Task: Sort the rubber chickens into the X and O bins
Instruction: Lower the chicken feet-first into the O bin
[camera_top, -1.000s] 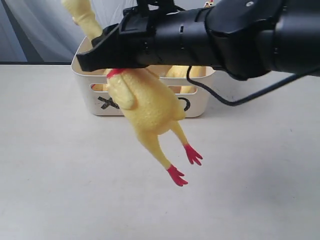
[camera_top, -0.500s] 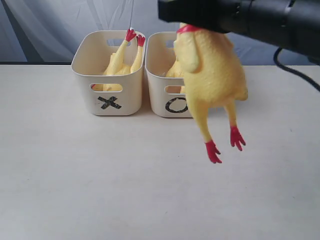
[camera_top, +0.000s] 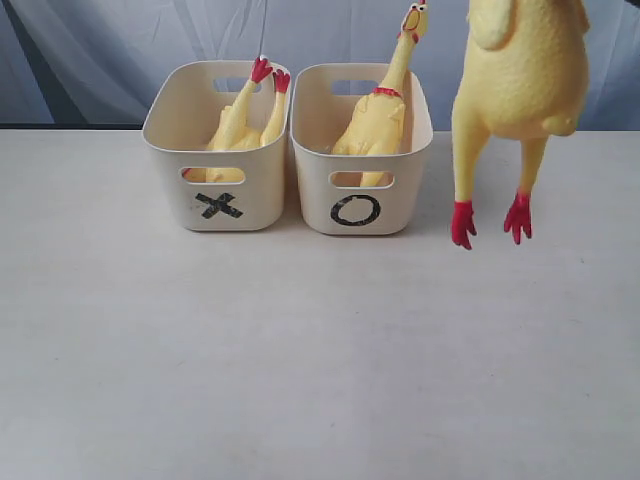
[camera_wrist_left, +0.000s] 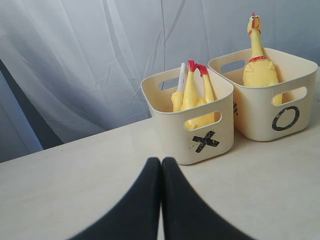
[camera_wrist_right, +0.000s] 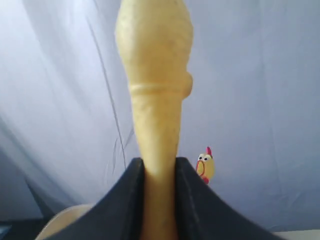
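Gripping chicken (camera_wrist_right: 155, 75), right pincer (camera_wrist_right: 160, 167) shows wrist view only; exterior: dangling feet (camera_top: 462, 224).

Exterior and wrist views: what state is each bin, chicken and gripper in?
X bin: occupied.
X-bin chicken: feet up, head hidden.
O bin: occupied.
O-bin chicken: upright, head above rim.
held chicken: hanging in air, feet down.
left gripper: shut, empty.
right gripper: shut on held chicken.

Soft, even, fairly bright light fills all three views; the X bin (camera_top: 258, 195) casts only a faint, short shadow on the pale worktop (camera_top: 300, 360); the exterior view is crisp; in the right wrist view the close chicken (camera_wrist_right: 155, 90) is blurred; the dark jaws look soft-edged in both wrist views.
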